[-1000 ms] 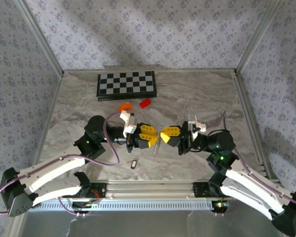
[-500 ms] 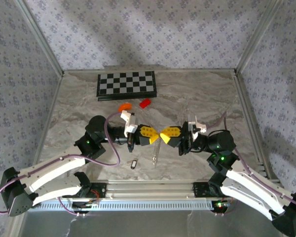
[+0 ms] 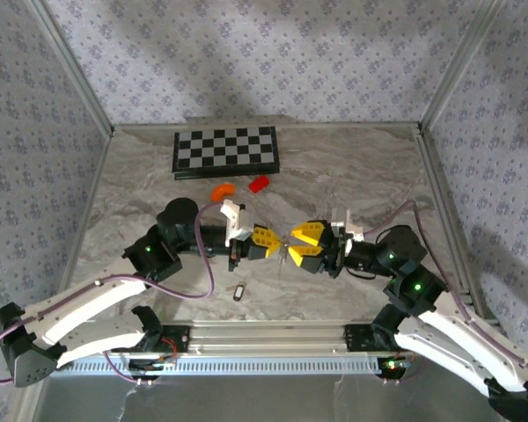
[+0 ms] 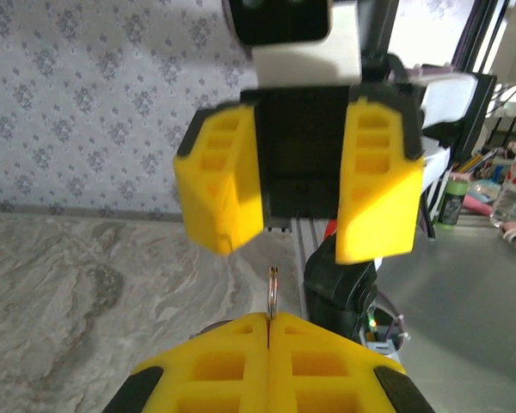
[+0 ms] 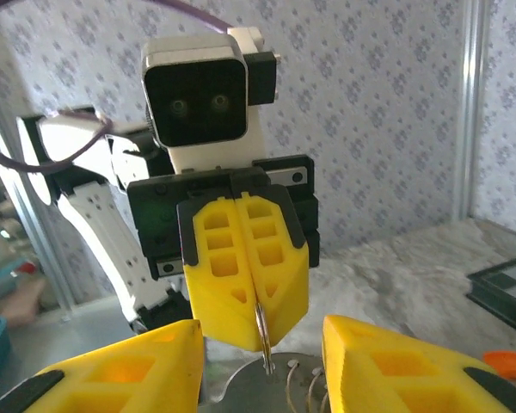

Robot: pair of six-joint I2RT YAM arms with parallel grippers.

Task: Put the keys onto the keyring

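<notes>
The keyring (image 4: 273,291) is a thin silvery loop seen edge-on, sticking out of my left gripper (image 4: 268,317), which is shut on it above the table's middle. In the right wrist view the keyring (image 5: 262,342) hangs from the closed left gripper (image 5: 256,325). My right gripper (image 3: 296,250) faces the left gripper (image 3: 276,247) tip to tip. It is open, with its fingers (image 5: 129,366) on either side of the loop and not touching it. The keys (image 3: 238,292), one tiny dark oblong piece, lie on the table near the front edge, below the left gripper.
A checkerboard (image 3: 226,151) lies at the back left of the marble table (image 3: 352,167). In front of it sit a red block (image 3: 260,183) and a curved orange piece (image 3: 222,190). Metal frame posts and patterned walls enclose the table.
My left gripper has closed on the keyring and my right gripper has opened off it. Both arms have shifted, and the hanging chain strand still shows below the grippers.
</notes>
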